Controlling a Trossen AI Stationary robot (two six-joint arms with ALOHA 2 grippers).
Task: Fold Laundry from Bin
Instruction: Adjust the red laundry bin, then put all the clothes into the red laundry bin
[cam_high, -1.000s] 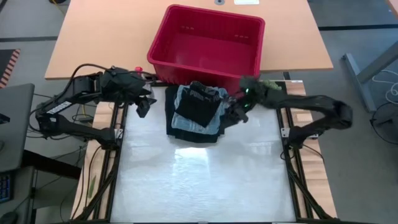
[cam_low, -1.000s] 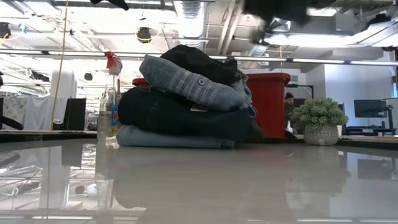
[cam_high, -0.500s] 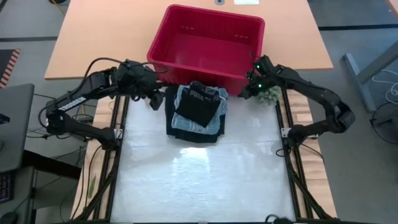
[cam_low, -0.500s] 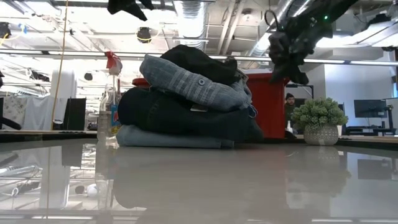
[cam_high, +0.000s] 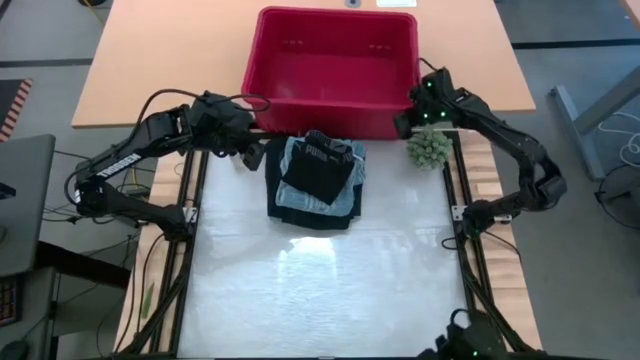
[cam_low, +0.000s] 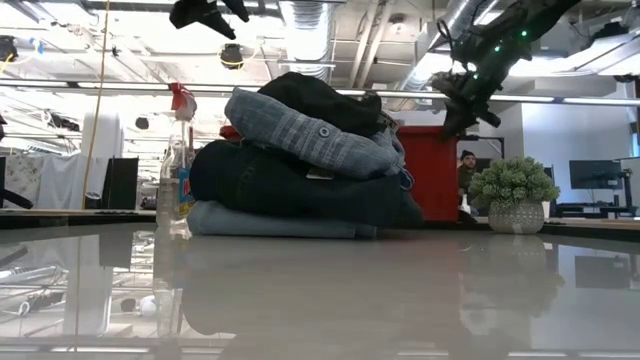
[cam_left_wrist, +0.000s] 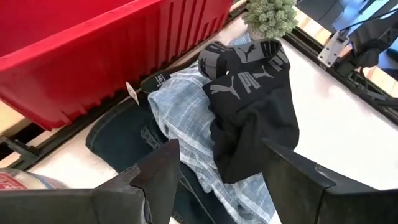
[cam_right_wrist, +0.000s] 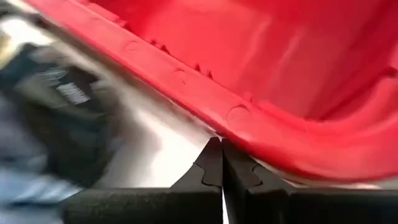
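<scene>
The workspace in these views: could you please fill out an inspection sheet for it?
Surface: glossy white mat, bare in front of the stack.
Job's things: laundry stacked folded near the bin, black piece on top; no clothes seen in the bin.
Clutter: potted plant right of the stack; spray bottle left of it.
Grippers: left gripper open above the stack's left side, holding nothing; right gripper shut and empty at the bin's right corner.
Cables: loose wires by the left arm's base.
Surroundings: wooden desk, office, a person far behind.
</scene>
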